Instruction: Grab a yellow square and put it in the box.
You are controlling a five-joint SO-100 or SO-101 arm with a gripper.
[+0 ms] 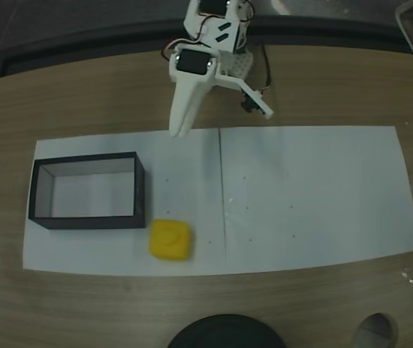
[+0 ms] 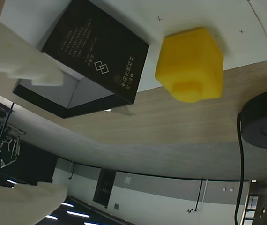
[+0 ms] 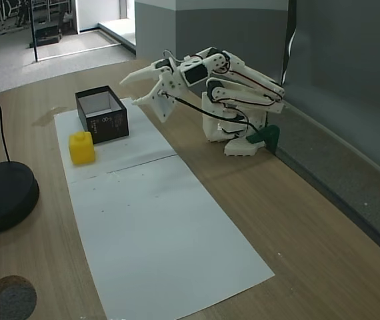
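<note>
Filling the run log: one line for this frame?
gripper: open, empty, raised | yellow square: on paper beside box, not grasped | box: empty | stage: pre-grasp

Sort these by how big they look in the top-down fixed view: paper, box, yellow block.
1. Paper, by far the largest.
2. Box.
3. Yellow block, smallest.
All three lie on the table, so nearness hardly skews this.

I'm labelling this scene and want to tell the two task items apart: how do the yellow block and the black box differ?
The yellow square is bright yellow all over; the box has thin black walls and a white inside. The yellow square is a solid block with a round stud on top, while the box is open-topped and empty. The box is several times wider than the yellow square. Both rest on the white paper, close together, untouched by the gripper.
</note>
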